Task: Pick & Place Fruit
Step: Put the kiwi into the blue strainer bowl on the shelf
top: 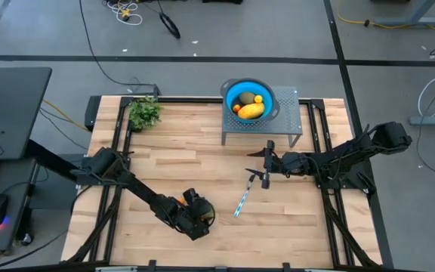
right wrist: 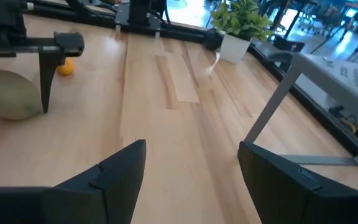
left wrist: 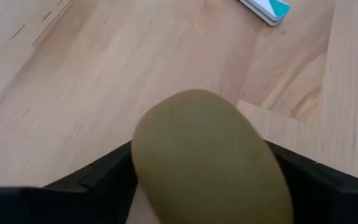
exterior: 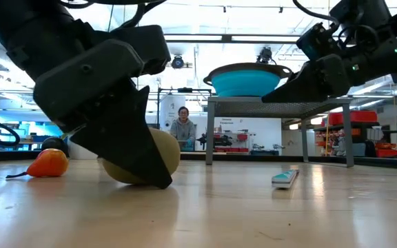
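Note:
An olive-brown kiwi lies on the wooden table near its near edge. My left gripper is down over it, closing on it. A small orange-red fruit rests on the table beside them. A blue bowl on a grey metal stand at the far side holds a yellow-orange oblong fruit, another kiwi and small orange bits. My right gripper hovers open above the table's middle right, with nothing between its fingers. My left gripper has the kiwi between its two fingers, one finger on each of its long sides. The fingers slant down from above and from the table's left. The kiwi's underside is on the table, and the kiwi lies level.
A slim silver-blue utensil lies on the table between the two grippers. A green potted plant stands at the far left. The stand's legs rise close to my right gripper. A person sits in the room beyond.

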Available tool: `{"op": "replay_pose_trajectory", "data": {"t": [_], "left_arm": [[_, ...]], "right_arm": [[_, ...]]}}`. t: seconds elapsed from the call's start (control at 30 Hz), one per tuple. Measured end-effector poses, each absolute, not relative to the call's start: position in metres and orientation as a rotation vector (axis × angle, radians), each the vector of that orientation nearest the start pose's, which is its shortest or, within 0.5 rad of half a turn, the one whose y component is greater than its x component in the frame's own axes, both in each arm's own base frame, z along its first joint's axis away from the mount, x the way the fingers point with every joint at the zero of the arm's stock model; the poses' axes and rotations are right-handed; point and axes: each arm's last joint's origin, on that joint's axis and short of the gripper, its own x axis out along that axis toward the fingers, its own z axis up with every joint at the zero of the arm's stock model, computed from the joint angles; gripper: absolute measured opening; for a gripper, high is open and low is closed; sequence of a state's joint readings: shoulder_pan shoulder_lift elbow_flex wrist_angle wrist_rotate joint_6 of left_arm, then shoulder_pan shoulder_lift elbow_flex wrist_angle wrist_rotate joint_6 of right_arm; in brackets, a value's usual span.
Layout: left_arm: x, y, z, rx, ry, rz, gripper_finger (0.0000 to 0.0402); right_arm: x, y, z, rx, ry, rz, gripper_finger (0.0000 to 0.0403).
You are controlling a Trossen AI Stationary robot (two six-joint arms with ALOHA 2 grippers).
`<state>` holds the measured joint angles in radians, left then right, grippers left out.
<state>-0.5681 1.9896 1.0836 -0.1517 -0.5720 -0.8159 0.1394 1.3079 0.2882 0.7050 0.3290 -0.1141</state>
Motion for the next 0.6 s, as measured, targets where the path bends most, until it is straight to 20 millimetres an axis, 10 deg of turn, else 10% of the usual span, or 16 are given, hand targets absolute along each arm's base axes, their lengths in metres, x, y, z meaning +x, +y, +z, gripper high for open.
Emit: {"op": "replay_pose_trajectory", "data": {"t": [0.6], "left_arm": [[0.334,-0.178,0.123,-0.206,0.764,0.391,0.0256]], "right_arm": [[0.220,0.021,0.151,-0.167,0.318,-0.173,0.0268]]}}
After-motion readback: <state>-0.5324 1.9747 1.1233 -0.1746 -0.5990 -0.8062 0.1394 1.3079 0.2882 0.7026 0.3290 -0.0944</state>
